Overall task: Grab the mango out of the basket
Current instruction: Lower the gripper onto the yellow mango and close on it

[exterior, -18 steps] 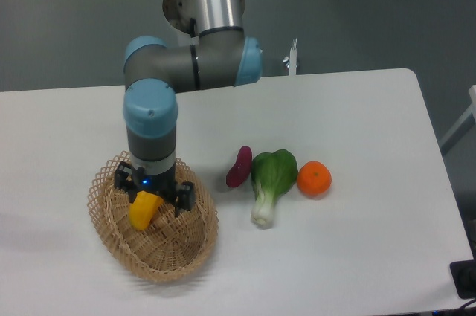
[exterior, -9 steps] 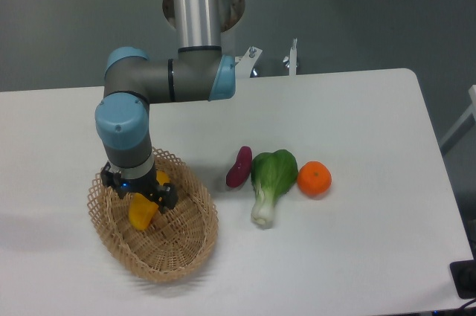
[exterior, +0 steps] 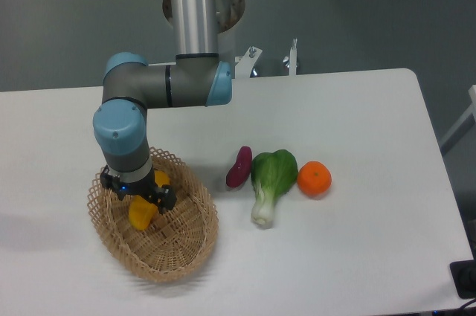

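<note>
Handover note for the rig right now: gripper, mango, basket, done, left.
Gripper: down inside the basket, fingers astride the mango; grip not confirmable from this view.
Mango: low in the basket's left half, not clearly lifted.
On the table right of the basket: purple vegetable, bok choy, orange, untouched.
Done: approach and descent.
Left: confirm the grasp, then lift the mango clear of the rim.

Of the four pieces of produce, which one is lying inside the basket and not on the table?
The mango, the yellow-orange piece under the gripper. It alone sits inside the wicker basket; the purple vegetable, the bok choy and the orange lie on the white table.
</note>
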You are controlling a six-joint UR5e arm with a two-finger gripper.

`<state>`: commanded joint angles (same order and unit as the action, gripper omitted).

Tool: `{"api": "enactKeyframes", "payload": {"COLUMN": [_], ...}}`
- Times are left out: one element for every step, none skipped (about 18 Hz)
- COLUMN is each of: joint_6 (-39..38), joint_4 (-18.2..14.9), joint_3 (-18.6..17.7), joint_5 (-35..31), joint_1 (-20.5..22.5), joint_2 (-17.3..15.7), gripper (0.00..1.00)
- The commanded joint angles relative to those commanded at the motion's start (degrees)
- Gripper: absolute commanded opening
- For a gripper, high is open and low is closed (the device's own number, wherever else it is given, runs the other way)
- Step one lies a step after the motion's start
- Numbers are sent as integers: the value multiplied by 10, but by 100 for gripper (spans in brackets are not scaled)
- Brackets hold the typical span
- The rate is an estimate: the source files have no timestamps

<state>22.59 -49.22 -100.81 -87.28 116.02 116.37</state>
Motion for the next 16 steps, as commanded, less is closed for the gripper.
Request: {"api": "enactKeyframes", "payload": {"joint_6": [0, 1, 1, 1, 1, 1, 1, 0, 0, 0, 1, 1, 1, 2, 3, 4], "joint_4": [0, 0, 0, 0, 0, 0, 0, -1, -1, -1, 0, 0, 0, 0, 0, 0], "joint_3": [-1, 0, -1, -1, 0, 0, 0, 1, 2, 2, 2, 2, 2, 2, 3, 3], "joint_5": [0, -2, -5, -9, -12, -17, -18, -18, -18, -18, -20, -23, -25, -25, -25, -25], "joint_1": [0, -1, 0, -2, -2, -3, -3, -3, -3, -3, -3, -3, -3, -3, -3, -3], "joint_2": [0, 0, 1, 1, 2, 4, 4, 3, 3, 3, 2, 2, 1, 1, 0, -1], "gripper": [100, 100, 100, 100, 100, 99, 94, 87, 78, 72, 68, 63, 58, 56, 55, 54]}}
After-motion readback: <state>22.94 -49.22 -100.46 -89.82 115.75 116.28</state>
